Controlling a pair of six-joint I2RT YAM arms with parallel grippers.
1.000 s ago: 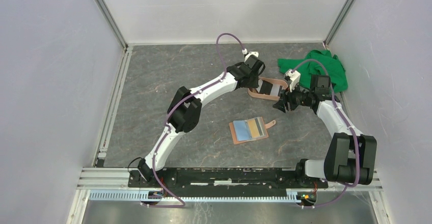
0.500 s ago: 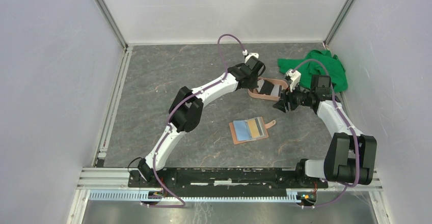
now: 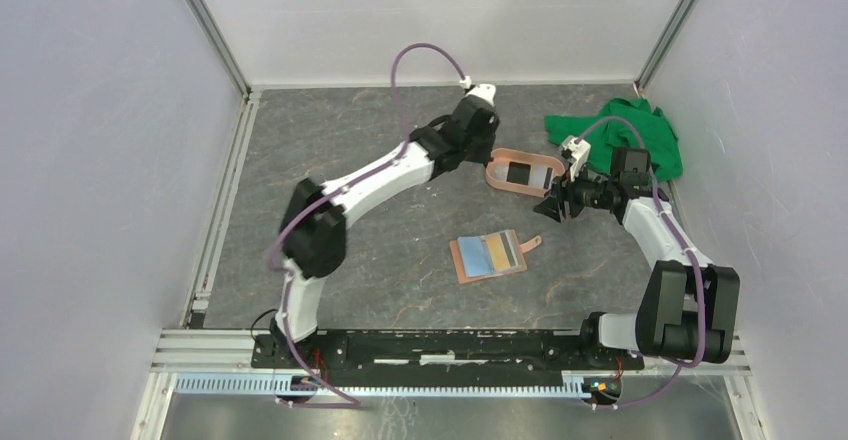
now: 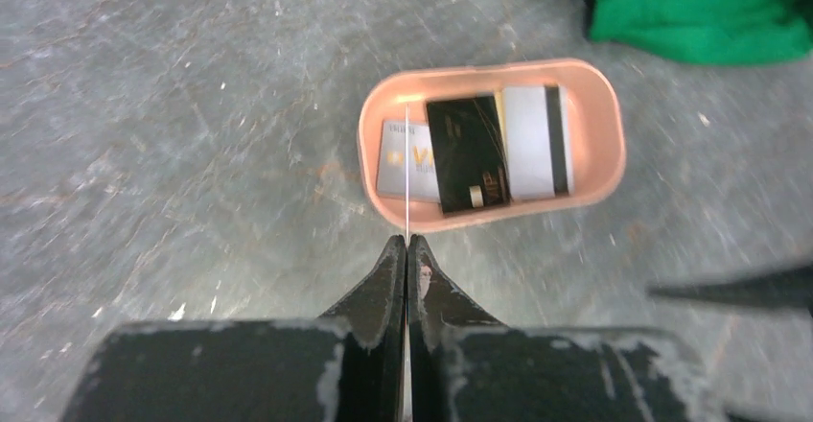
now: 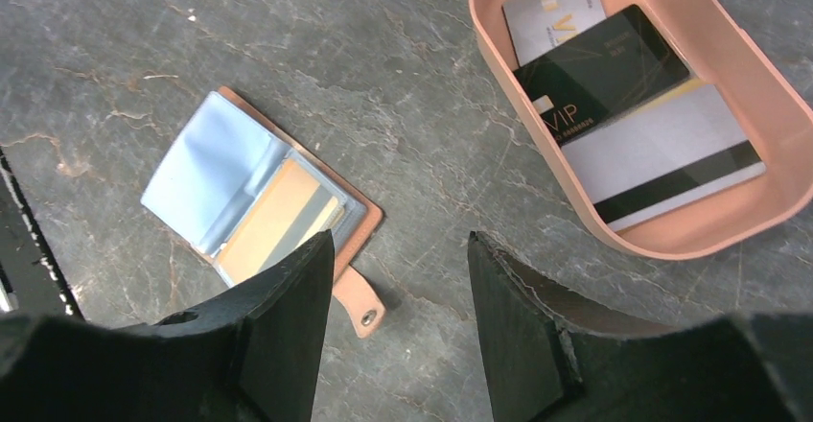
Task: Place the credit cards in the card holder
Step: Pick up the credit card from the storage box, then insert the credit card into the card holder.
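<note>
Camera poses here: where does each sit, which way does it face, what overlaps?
Top external: above and behind the bases, looking down on the table; left arm and right arm in full.
Left wrist: on the left arm, looking down past the left gripper, shut on an edge-on card, at the pink tray.
Right wrist: on the right arm, looking down through the open right gripper at the card holder and tray.
Shared: all three show the tray; both wrist views show the black card in it.
</note>
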